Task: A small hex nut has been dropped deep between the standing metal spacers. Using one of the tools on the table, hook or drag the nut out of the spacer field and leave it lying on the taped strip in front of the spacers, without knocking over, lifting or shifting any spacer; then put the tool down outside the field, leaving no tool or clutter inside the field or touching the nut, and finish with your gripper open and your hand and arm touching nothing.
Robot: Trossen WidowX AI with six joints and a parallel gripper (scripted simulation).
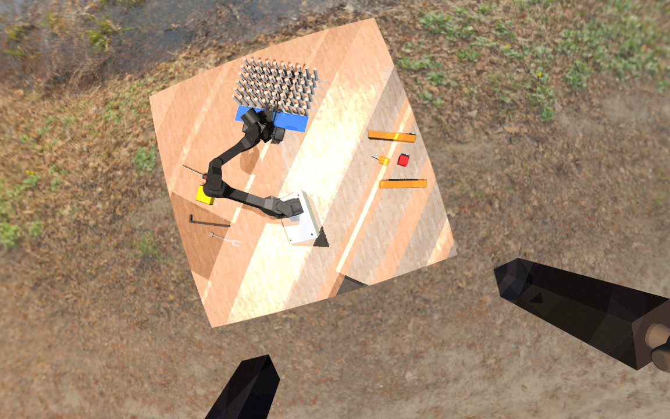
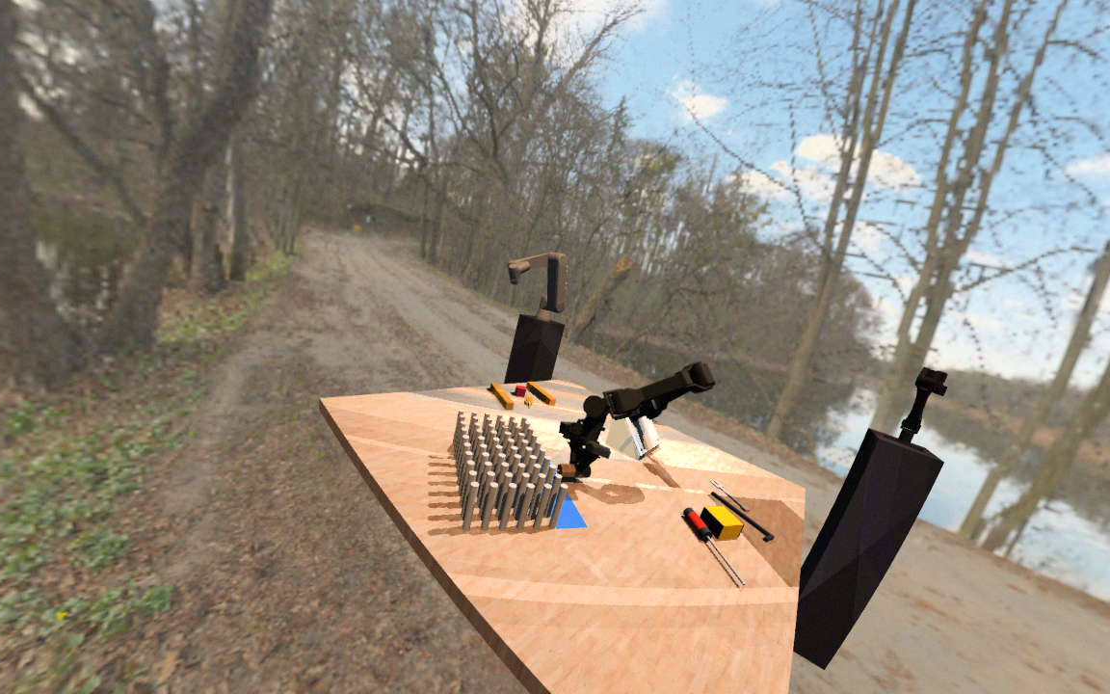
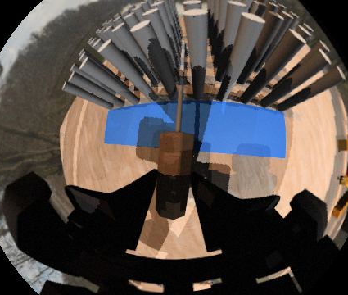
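My gripper (image 1: pixel 270 123) (image 2: pixel 573 469) (image 3: pixel 174 174) is shut on the brown handle of a thin-shafted tool (image 3: pixel 175 153), low at the near edge of the blue taped strip (image 1: pixel 295 123) (image 2: pixel 570 513) (image 3: pixel 247 127). The tool's shaft (image 3: pixel 179 108) crosses above the strip and runs between the front metal spacers (image 1: pixel 315 74) (image 2: pixel 471 509) (image 3: pixel 196 41). Its tip is hard to make out among them. The spacers in view stand upright. I cannot make out the hex nut in any view. No nut shows on the visible part of the strip.
A red-handled tool (image 2: pixel 697 523), a yellow block (image 1: pixel 205 196) (image 2: pixel 723 522), a black hooked rod (image 1: pixel 209 223) and a small open-ended wrench lie on one side. Orange bars (image 1: pixel 391 136) (image 1: pixel 403 184), a red block (image 1: pixel 403 159) and a yellow-handled screwdriver (image 1: pixel 383 160) lie opposite.
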